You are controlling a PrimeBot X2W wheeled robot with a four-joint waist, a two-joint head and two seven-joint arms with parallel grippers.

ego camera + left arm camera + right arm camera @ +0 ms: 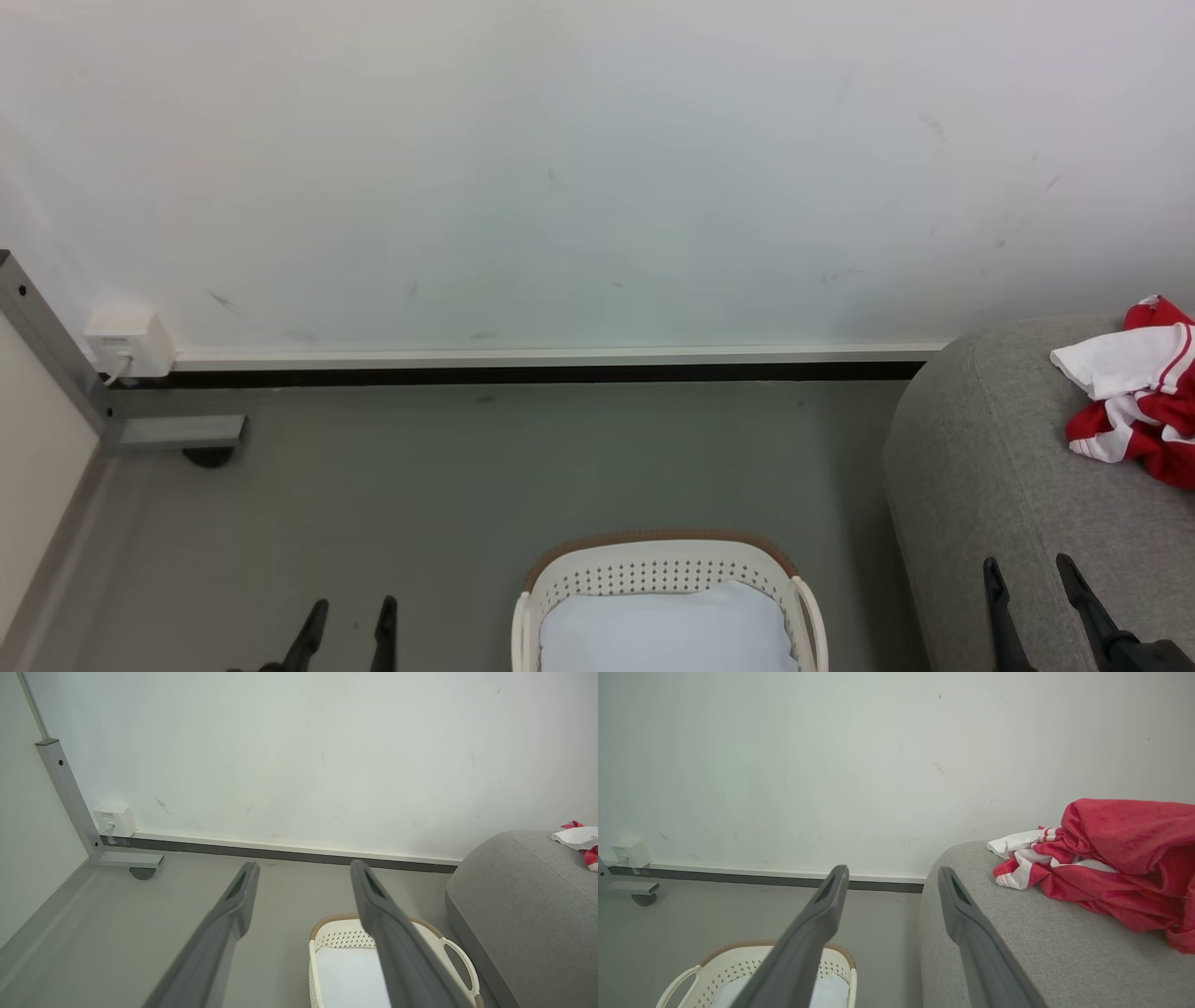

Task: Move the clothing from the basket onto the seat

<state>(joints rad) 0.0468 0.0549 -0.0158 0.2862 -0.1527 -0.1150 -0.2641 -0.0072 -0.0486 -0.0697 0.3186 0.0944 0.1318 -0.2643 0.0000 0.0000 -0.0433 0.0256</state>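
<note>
Left pincer point(356, 607) and right pincer point(1026, 563) both spread wide and empty; clothing point(1134, 392) lies on the seat point(990, 448), right of the basket point(653, 541).
Just left of the basket hangs the left pincer, the right pincer just right of it at the seat's edge. Clothing lies crumpled beyond the right pincer, well apart from it. It looks light, soft and floppy; a bunched fold would give the surest hold. A pale cloth point(667, 630) sits in the basket.

Wall box point(114, 820) print too small
</note>
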